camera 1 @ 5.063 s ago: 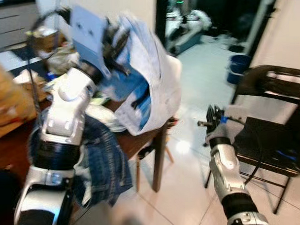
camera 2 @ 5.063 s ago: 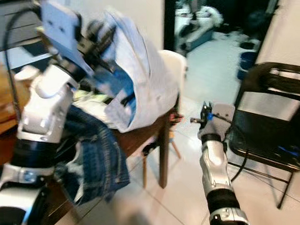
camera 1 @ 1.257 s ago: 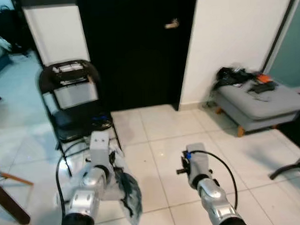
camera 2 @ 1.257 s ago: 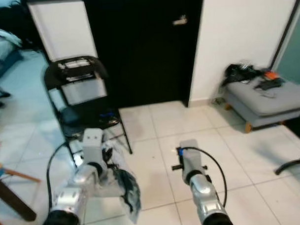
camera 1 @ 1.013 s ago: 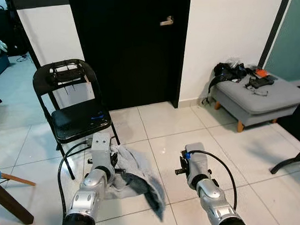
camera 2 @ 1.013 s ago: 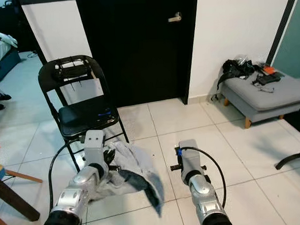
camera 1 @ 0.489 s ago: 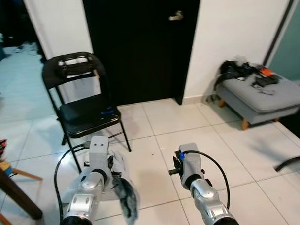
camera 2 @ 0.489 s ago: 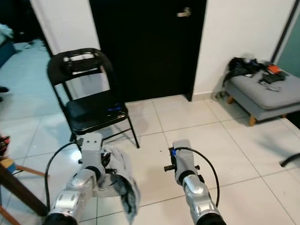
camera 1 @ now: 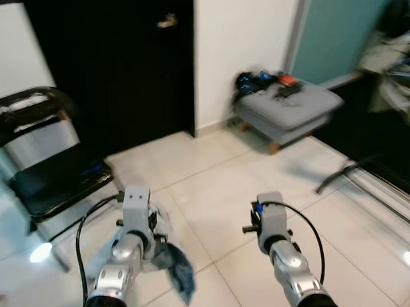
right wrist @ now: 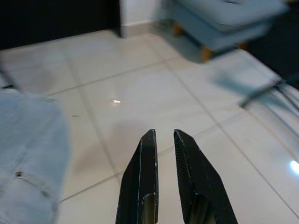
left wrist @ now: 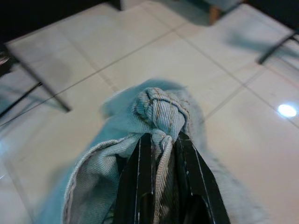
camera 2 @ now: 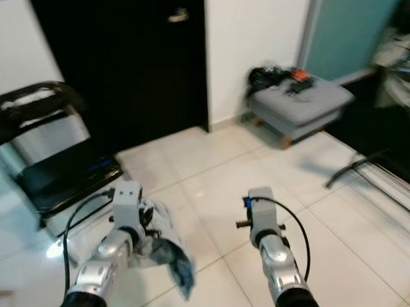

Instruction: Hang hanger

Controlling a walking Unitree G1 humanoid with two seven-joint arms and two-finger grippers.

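My left gripper [left wrist: 162, 136] is shut on a bunched fold of a light blue denim garment [left wrist: 161, 109]. The garment [camera 1: 174, 266] hangs from it, low at my left, above the white tiles. In the wrist view the cloth swells out past both black fingers [left wrist: 138, 168] and drapes down around them. My right gripper [right wrist: 162, 134] is held out low over the tiles, shut, its two fingers nearly touching and holding nothing. The right arm [camera 1: 283, 258] reaches forward beside the left one. I make out no hanger among the cloth.
A black folding chair [camera 1: 44, 166] stands at the far left in front of a black door [camera 1: 121, 55]. A grey ottoman [camera 1: 291, 107] with dark items on top sits ahead by the wall. A metal rack foot [camera 1: 354, 172] and hanging clothes [camera 1: 394, 59] are at the right.
The camera has swung right: the chair slid to the far left, the ottoman moved toward the middle, and the rack foot moved left and hanging clothes came into view. The left gripper still holds the garment.
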